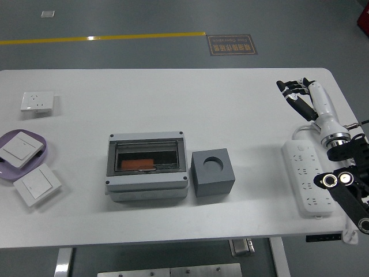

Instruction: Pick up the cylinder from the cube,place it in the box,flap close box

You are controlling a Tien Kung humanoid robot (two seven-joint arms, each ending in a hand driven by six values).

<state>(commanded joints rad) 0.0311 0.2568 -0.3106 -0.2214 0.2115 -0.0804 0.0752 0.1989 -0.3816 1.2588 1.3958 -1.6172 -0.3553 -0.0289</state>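
Task looks done, w/ nothing left but to check. Cube (pixel 213 172) shows an empty round socket on top; box (pixel 147 165) sits just left of it, clear lid lying flat over an orange shape inside, prob. the cylinder (pixel 138 164), though can't confirm thru the lid. Right robot hand (pixel 295 90) is at the tabletop's (pixel 173 104) far right edge, well apart from box, fingers loosely extended, holding nothing. Left arm not in view. Next move, if any: confirm lid fully latched; from this angle can't tell. Around: power strip (pixel 307 178) beside the right arm, wall socket (pixel 37 101) far left, two switches, one on a purple plate (pixel 46 154). Nothing blocks the box.
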